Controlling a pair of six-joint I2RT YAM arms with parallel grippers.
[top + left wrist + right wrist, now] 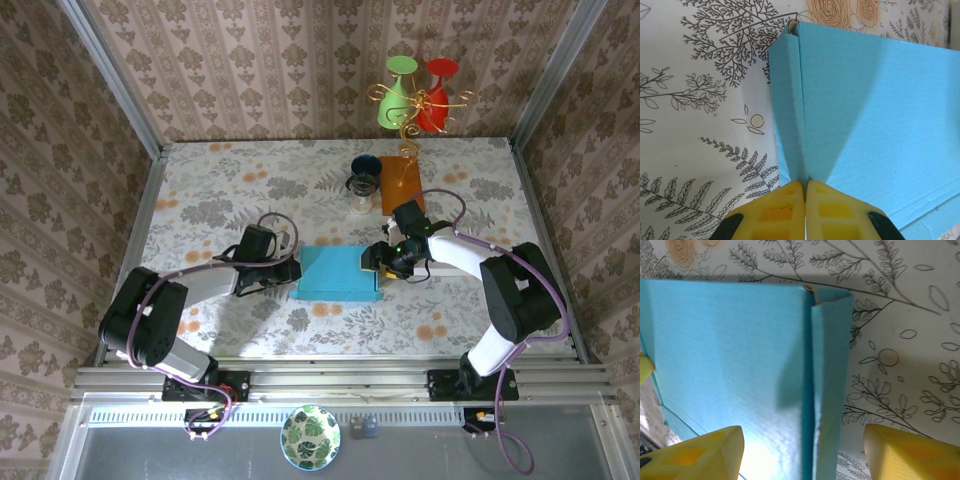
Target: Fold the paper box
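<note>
Nearest of all, a leaf-patterned bowl (310,437) sits on the ledge in front of the arm bases. Beyond it, the paper box (335,272) lies in the middle of the table (220,190), squarely between the two arms. It is flat, sky-blue card with a faint ribbed grain, and its longer side runs left to right. The left gripper (805,196) meets the box at its left end, its yellow fingers pressed together on the thin raised side flap, whose sharp crease runs straight away from them. At the other end the right gripper (802,455) stands spread wide, and the right side flap rises between its fingers (700,455) without touching either, its long edge pointing away from the wrist. Both arms are at the box, but the right one looks free to move, so the next fold seems to depend on that flap staying centred in its gap. Well beyond stand a wineglass (361,190), an orange board (400,180), and a wire stand (410,105) holding green and red glasses.
</note>
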